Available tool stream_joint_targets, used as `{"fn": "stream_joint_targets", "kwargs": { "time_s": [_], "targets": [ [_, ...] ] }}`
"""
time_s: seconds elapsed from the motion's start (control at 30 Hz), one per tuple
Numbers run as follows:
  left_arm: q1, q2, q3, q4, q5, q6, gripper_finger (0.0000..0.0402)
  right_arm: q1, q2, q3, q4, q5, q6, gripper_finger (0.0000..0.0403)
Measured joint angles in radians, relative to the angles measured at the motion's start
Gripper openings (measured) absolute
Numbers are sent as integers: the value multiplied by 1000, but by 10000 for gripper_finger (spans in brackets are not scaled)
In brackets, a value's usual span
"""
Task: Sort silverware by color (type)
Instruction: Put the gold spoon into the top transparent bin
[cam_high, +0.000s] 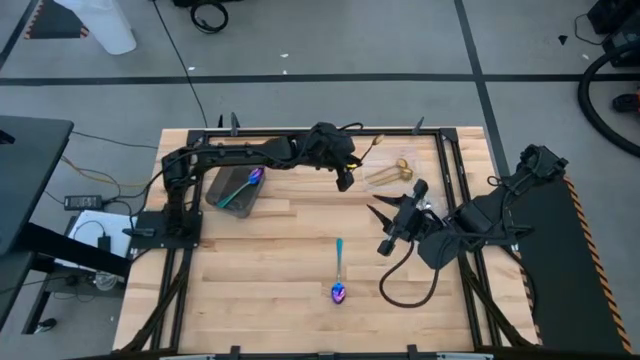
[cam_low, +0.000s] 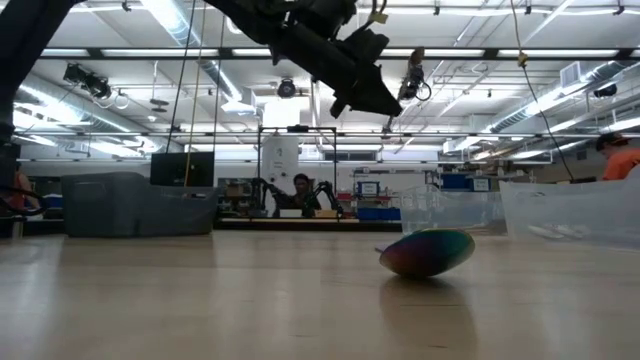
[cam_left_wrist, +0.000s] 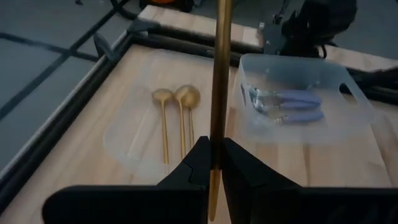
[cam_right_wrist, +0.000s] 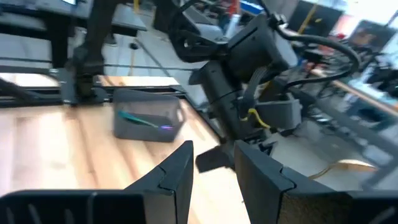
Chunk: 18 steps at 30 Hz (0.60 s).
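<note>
Silverware is spread over the table: an iridescent spoon (cam_high: 339, 280) lies alone on the wood near the front edge. Farther back, the right gripper (cam_high: 392, 225) hovers with its fingers parted, holding nothing. Beyond it, the left gripper (cam_left_wrist: 211, 163) pinches a gold spoon (cam_left_wrist: 219, 81) above the clear container (cam_left_wrist: 127, 134) holding three gold spoons (cam_left_wrist: 175, 99).

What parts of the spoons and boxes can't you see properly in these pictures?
- Gold spoon held in the left gripper: in the left wrist view its bowl runs off the top edge.
- Iridescent spoon: in the low view only the bowl shows; it hides the handle.
- Spoons in the clear container: left wrist view, one bowl partly hides another.
- Dark grey tray: right wrist view, blurred; contents unclear.
</note>
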<state>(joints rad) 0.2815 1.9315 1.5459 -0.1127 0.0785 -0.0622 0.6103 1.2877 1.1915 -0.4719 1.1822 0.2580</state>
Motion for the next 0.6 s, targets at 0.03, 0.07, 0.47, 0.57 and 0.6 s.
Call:
{"fn": "stream_joint_targets", "kwargs": {
  "time_s": [0.03, 0.07, 0.47, 0.57, 0.6],
  "targets": [
    [0, 13, 16, 7, 0, 3, 28, 5, 0, 0, -14, 20, 1, 126],
    [0, 17, 26, -1, 1, 4, 28, 8, 0, 0, -29, 34, -2, 126],
    [21, 34, 68, -37, 5, 20, 28, 7, -3, 0, -501, 101, 355, 126],
    [21, 34, 68, -53, 5, 21, 28, 5, -3, 1, -603, 100, 485, 125],
    [18, 34, 68, -60, 5, 24, 28, 4, -3, 1, -633, 97, 532, 125]
  ]
}}
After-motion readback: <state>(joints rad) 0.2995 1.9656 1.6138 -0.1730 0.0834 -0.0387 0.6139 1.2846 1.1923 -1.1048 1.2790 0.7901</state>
